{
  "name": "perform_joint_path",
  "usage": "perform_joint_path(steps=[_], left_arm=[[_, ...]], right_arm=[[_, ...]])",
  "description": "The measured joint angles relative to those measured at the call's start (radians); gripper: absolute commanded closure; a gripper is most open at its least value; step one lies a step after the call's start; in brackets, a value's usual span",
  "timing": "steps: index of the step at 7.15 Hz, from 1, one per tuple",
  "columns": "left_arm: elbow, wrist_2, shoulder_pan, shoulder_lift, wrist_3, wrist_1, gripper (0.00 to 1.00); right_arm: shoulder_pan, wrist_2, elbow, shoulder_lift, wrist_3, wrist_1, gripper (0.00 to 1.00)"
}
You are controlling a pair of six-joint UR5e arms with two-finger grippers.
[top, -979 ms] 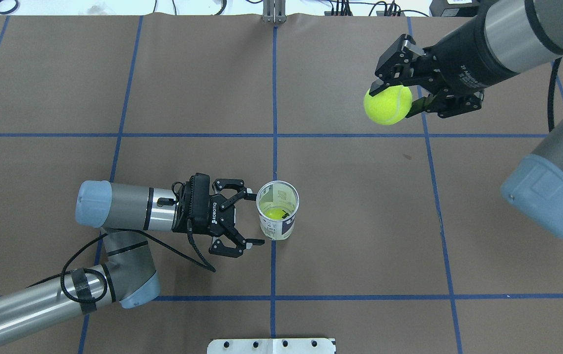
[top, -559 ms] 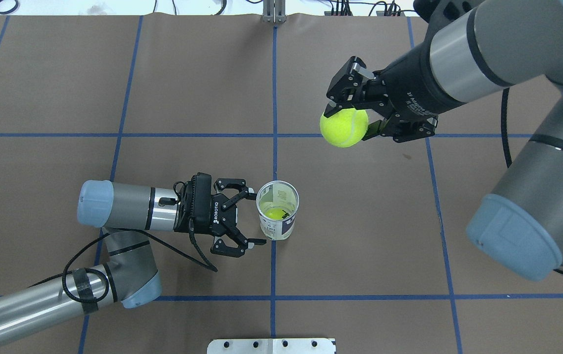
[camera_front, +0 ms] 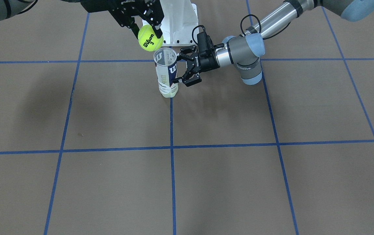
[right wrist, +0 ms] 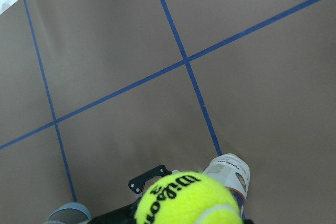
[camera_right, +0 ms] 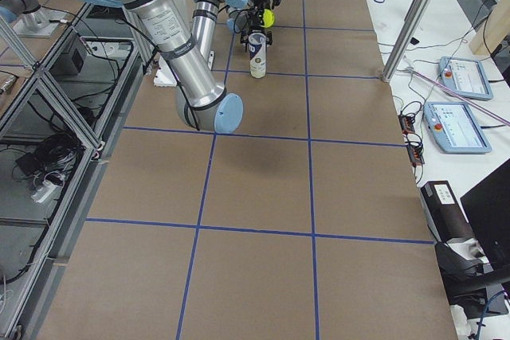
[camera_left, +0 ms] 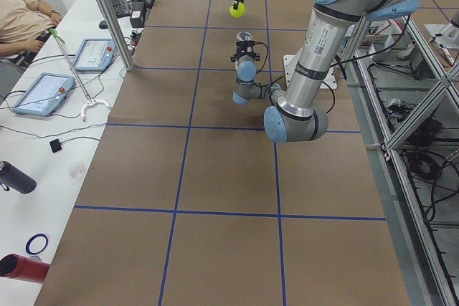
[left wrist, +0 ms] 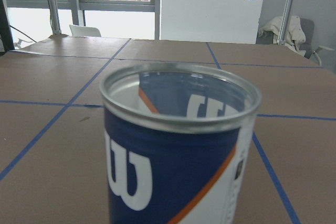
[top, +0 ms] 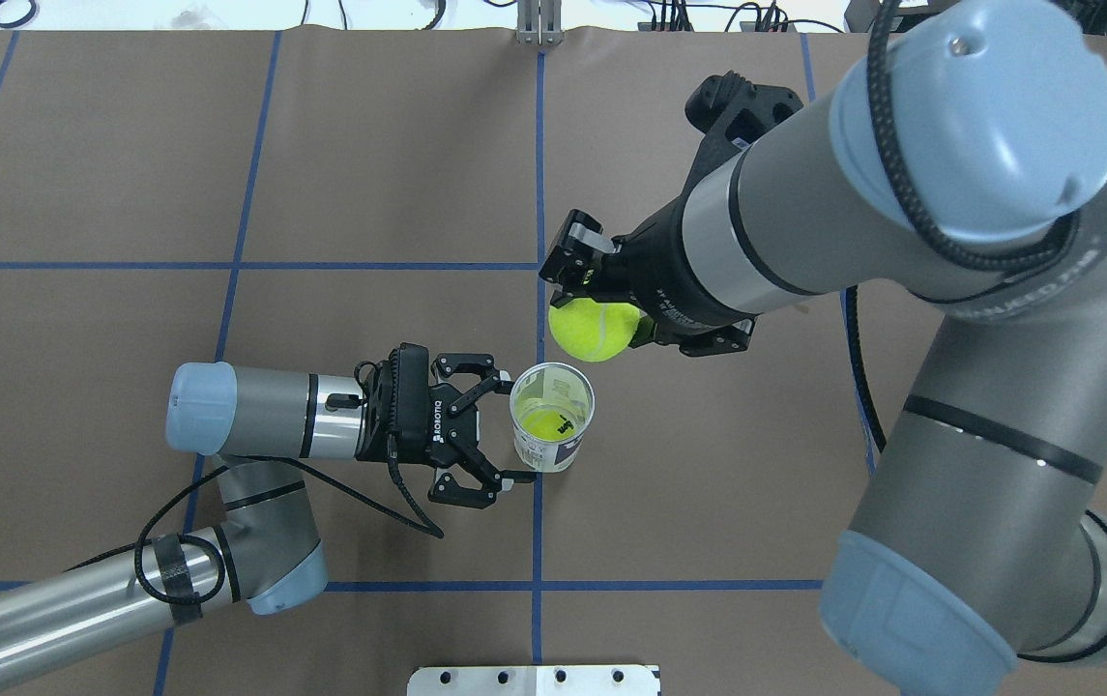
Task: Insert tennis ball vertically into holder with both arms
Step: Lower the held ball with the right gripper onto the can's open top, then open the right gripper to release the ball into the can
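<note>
On the brown paper table (top: 708, 464), gridded in blue tape beside a white bench (camera_left: 50, 206), the holder (camera_front: 169, 76) stands upright with one ball (top: 545, 421) at its bottom, the left gripper (camera_front: 178, 69) spread open beside it, and the right gripper (camera_front: 146, 29), half hidden overhead, clamping another ball (camera_front: 150, 38) near its rim.

You'll see a white base plate (top: 534, 680) midway along one long tabletop (top: 708, 483) edge, blue tape lines (top: 389, 265) gridding it, and two teach pendants (camera_left: 97, 54) on the white bench (camera_left: 50, 206) opposite.
</note>
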State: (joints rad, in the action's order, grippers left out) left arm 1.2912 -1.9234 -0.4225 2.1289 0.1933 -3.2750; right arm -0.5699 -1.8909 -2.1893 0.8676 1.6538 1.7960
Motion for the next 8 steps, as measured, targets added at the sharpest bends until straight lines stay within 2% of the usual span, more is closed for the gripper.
perform_joint_path(steps=[4, 5, 6, 7, 8], left_arm=[[-0.001, 0.003, 0.005, 0.002, 0.0, 0.004, 0.01], [-0.001, 0.003, 0.005, 0.002, 0.0, 0.005, 0.01], [-0.002, 0.003, 0.005, 0.002, 0.0, 0.005, 0.01], [-0.002, 0.003, 0.005, 0.002, -0.001, 0.005, 0.01], [-0.002, 0.003, 0.005, 0.002, -0.001, 0.005, 0.01]], right_arm=[[0.086, 0.089, 0.044, -0.02, 0.007, 0.02, 1.0], [0.096, 0.101, 0.062, -0.028, 0.007, 0.02, 0.96], [0.101, 0.106, 0.076, -0.035, 0.007, 0.02, 0.38], [0.106, 0.11, 0.084, -0.037, 0.007, 0.02, 0.02], [0.114, 0.124, 0.086, -0.037, 0.006, 0.022, 0.01]])
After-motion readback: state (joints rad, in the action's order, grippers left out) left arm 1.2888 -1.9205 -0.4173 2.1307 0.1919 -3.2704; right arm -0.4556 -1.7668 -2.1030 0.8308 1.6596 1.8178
